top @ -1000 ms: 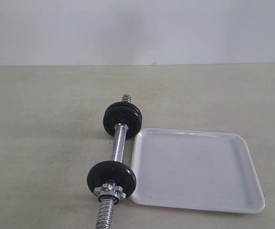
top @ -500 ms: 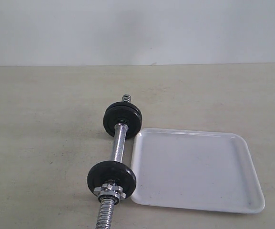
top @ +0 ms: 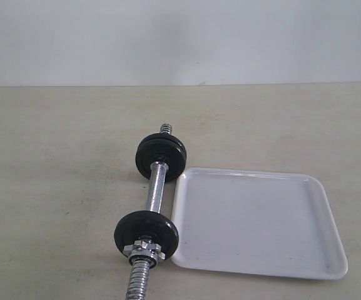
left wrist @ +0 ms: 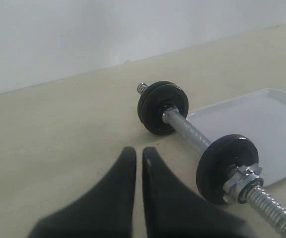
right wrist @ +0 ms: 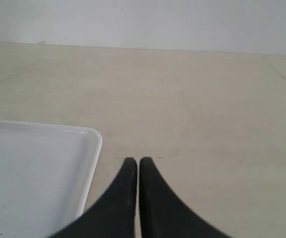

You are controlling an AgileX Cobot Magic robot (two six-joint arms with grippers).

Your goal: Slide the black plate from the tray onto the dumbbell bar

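Three black plates (top: 146, 228), one dumbbell bar (top: 156, 187), one tray (top: 261, 219)

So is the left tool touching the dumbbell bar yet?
Apart. The left wrist view shows the shut left tool hanging short of the dumbbell bar, with bare table visible between them.
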